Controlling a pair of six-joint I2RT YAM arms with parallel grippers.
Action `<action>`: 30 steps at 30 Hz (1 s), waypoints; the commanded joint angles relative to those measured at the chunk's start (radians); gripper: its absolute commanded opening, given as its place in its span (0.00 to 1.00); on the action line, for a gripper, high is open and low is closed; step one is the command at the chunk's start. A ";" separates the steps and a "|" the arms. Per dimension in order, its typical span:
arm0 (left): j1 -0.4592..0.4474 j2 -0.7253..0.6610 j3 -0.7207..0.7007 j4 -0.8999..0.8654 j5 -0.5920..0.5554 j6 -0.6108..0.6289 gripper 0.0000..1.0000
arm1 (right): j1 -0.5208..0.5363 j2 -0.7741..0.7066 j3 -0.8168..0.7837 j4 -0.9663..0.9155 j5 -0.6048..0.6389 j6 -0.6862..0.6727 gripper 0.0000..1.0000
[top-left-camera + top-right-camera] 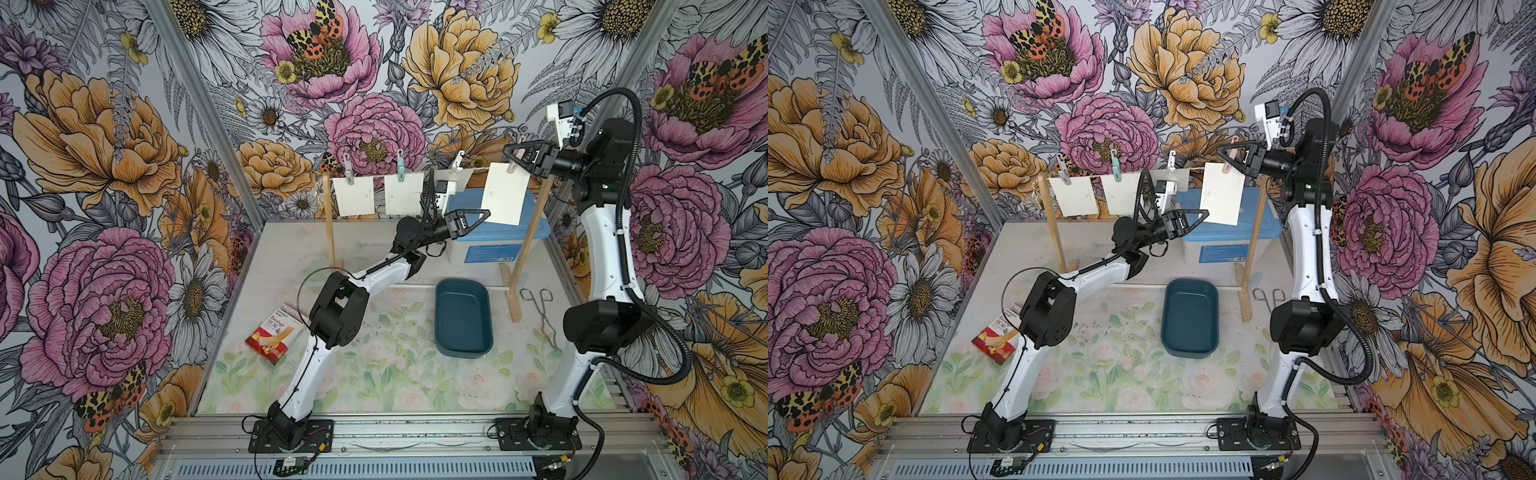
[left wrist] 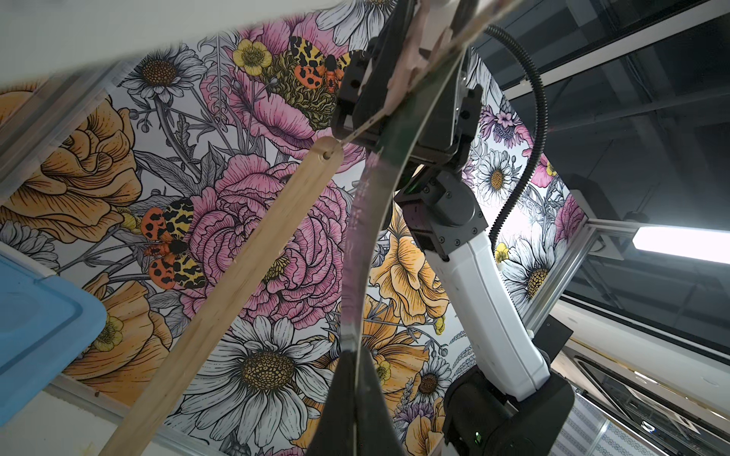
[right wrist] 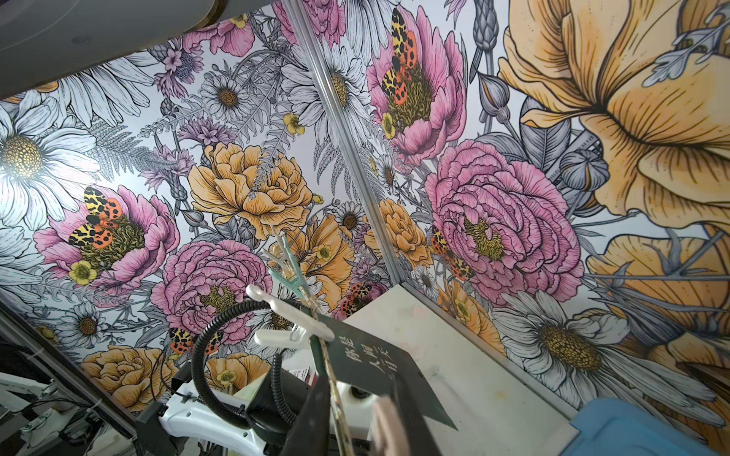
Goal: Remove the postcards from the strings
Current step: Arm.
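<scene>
The string [image 1: 376, 176] runs between two wooden posts [image 1: 329, 220]. On it hang several cream postcards: one under a grey peg [image 1: 353, 195], one under a teal peg [image 1: 403, 193], and one under a white peg [image 1: 462, 176], partly hidden behind my left arm. The rightmost postcard [image 1: 505, 195] hangs tilted from a pink peg [image 1: 516, 160]. My left gripper [image 1: 487, 213] is shut on its lower corner; the left wrist view shows the card's edge [image 2: 363, 237] between the jaws. My right gripper [image 1: 508, 153] is up at the string, shut on the pink peg [image 3: 389, 422].
A blue-lidded tub [image 1: 536, 220] stands behind the right post [image 1: 530, 232]. In front of the line lie a dark teal tray [image 1: 463, 320], metal tongs [image 1: 544, 316] to its right and a red bandage box [image 1: 274, 334] by the left arm.
</scene>
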 commanded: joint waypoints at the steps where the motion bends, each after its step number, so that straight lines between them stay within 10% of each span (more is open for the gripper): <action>1: 0.018 0.013 0.027 0.044 -0.007 -0.018 0.00 | 0.010 -0.046 0.029 0.008 -0.005 0.004 0.21; 30: 0.003 -0.096 -0.351 0.193 -0.077 0.042 0.00 | 0.003 -0.209 -0.135 0.008 0.194 -0.046 0.14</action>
